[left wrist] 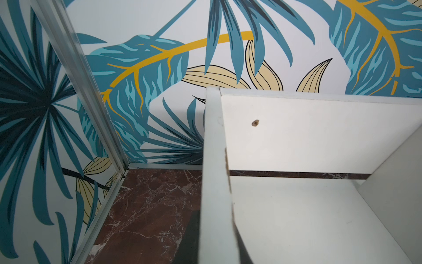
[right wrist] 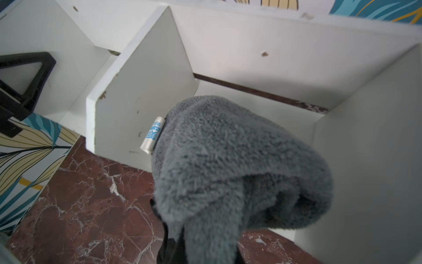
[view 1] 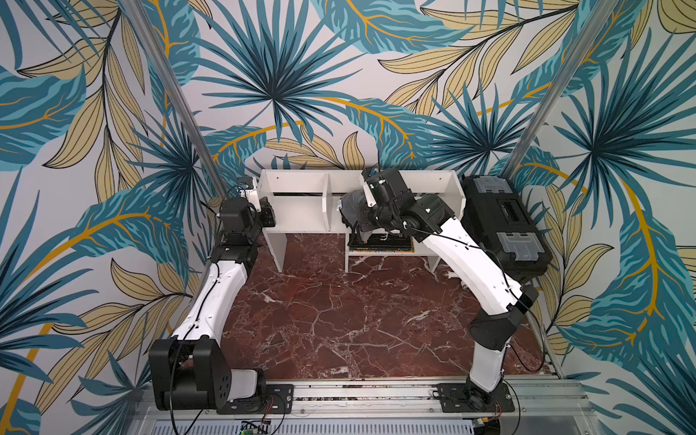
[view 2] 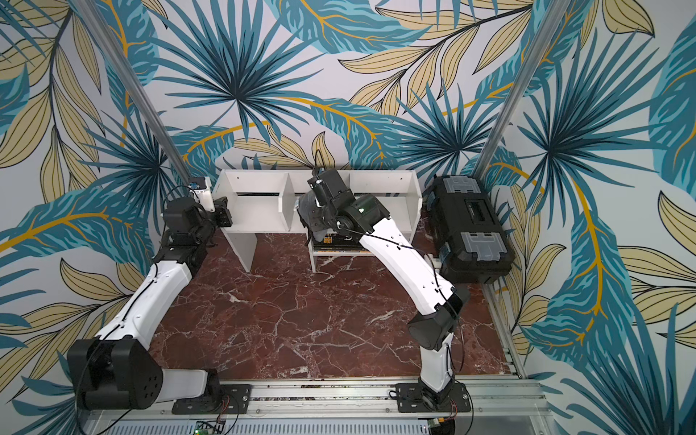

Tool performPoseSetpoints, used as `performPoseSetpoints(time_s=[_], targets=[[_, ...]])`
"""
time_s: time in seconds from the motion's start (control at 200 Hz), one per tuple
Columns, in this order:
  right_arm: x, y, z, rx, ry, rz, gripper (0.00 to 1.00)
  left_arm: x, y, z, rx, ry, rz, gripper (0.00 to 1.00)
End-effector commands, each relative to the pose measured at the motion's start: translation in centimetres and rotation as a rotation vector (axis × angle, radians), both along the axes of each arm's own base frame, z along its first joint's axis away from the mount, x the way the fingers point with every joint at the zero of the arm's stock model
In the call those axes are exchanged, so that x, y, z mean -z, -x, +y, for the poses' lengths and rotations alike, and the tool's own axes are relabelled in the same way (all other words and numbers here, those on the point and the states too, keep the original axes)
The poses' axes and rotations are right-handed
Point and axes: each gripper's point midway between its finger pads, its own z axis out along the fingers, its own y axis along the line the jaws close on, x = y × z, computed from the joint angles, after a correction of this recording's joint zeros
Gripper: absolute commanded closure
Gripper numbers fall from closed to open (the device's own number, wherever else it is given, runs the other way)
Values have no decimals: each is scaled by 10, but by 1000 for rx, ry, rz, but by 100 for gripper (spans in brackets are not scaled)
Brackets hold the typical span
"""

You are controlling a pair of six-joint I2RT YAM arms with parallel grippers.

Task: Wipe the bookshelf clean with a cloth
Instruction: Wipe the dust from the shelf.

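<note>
1. Left gripper (view 1: 268,216): closed on the left side panel of the bookshelf (view 1: 297,211), which we judge steadies the unit.
2. Cloth (right wrist: 228,171): grey microfibre, bunched in the closed right gripper (view 1: 359,216), at the front of the middle compartment, just beside the left divider (right wrist: 137,96).
3. Step in hand, as we judge it: wiping the middle compartment. Next, we press the cloth to the floor board and sweep it back.

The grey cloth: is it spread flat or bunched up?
Bunched up: the cloth hangs in a rounded lump, folded over itself.
</note>
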Motion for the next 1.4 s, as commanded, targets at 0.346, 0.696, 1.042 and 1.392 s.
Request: performPoseSetpoints(time_s=[0.346, 0.696, 1.042, 1.392], targets=[[5, -54, -9, 181, 137, -119, 33, 43, 7, -13, 42, 162, 139, 100], [37, -65, 18, 140, 79, -70, 16, 43, 7, -13, 43, 161, 139, 100], [62, -36, -12, 188, 209, -7, 73, 45, 6, -14, 47, 168, 142, 100], [-46, -50, -22, 178, 173, -290, 100, 43, 7, -13, 43, 165, 139, 100]])
